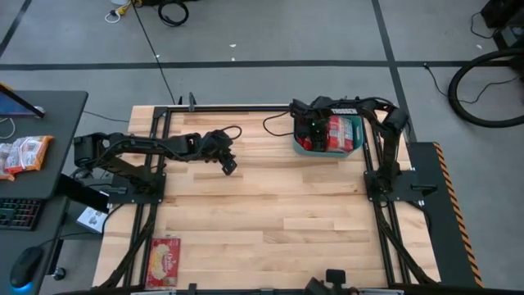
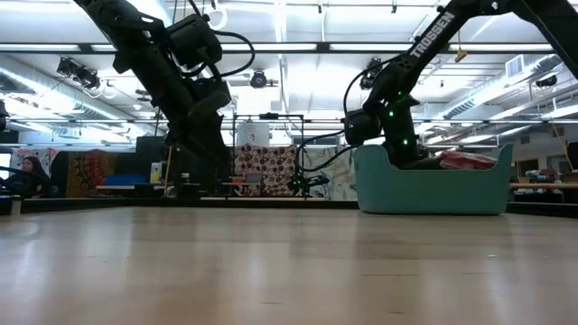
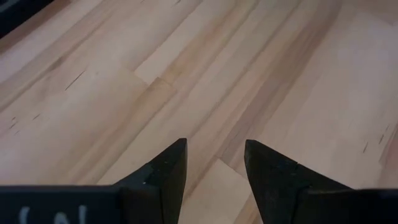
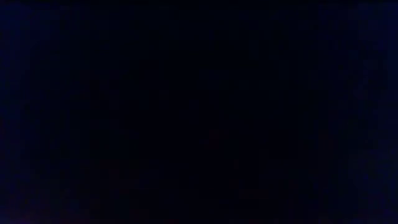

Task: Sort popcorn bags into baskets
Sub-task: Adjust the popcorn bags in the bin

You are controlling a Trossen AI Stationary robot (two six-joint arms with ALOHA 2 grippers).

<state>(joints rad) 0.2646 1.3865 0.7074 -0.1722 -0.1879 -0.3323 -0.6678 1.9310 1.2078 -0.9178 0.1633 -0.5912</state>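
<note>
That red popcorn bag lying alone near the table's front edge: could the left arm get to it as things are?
Probably yes. The popcorn bag lies flat on bare table on the left arm's side, with nothing around it. The left gripper hangs open and empty over the wood, though it would need to swing well toward the front edge.

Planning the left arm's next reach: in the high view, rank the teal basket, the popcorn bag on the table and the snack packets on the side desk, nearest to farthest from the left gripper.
1. Teal basket, toward the right arm.
2. Popcorn bag, near table edge.
3. Snack packets, on the side desk.
Left gripper hovers mid-table.
</note>
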